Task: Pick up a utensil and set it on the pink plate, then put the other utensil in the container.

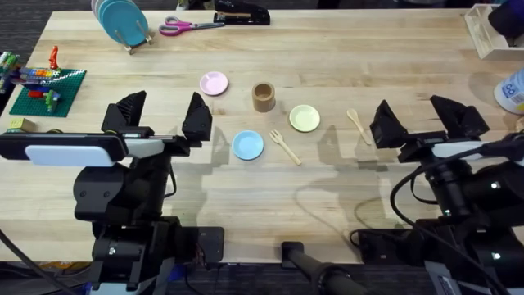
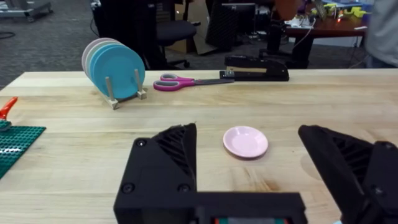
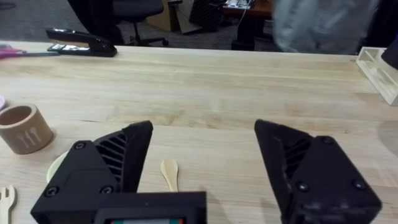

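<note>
The wooden fork lies flat on the table between the light blue plate and the yellow-green plate; its tines show in the right wrist view. The wooden spoon lies right of the yellow-green plate, and its bowl shows between my right fingers. The pink plate sits empty, left of the brown container. My left gripper is open, near side of the pink plate. My right gripper is open, just right of the spoon.
A rack of blue plates, pink-handled scissors and a black stapler line the far edge. A green brick baseplate sits at far left. A clear bin stands at far right.
</note>
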{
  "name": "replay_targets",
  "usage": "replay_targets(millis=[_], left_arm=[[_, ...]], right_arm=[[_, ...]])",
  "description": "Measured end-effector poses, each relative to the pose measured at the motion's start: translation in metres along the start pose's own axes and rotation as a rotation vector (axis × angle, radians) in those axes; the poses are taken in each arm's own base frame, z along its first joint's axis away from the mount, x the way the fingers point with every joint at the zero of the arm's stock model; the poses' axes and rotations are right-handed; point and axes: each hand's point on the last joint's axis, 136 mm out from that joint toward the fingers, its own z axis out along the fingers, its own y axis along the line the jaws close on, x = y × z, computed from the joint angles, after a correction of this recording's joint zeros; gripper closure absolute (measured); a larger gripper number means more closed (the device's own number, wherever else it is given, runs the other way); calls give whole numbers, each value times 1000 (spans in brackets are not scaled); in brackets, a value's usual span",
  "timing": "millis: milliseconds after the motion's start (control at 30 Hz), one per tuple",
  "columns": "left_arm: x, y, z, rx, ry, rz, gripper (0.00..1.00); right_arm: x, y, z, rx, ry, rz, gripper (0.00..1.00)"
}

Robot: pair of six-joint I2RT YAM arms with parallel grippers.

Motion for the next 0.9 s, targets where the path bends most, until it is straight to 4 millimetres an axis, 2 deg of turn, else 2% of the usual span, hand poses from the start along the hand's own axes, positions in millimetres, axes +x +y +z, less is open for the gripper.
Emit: replay_targets(millis=[333, 500, 667, 800, 900], left_arm=[[-1, 0, 0, 0, -3, 0, 8], [-8, 0, 0, 0, -33, 0, 8], [-8, 0, -1, 0, -23, 0, 8], [-21, 0, -5, 0, -23, 0, 8], [-43, 0, -11, 0, -42, 0, 8]], right_arm=[[-1, 0, 0, -1, -3, 0, 5], [-12, 1, 0, -8, -48, -2, 5], [-14, 1, -1, -8, -51, -3, 5], [-32, 1, -6, -7, -70, -4, 5], [-60, 2, -11, -7, -110, -6, 3]])
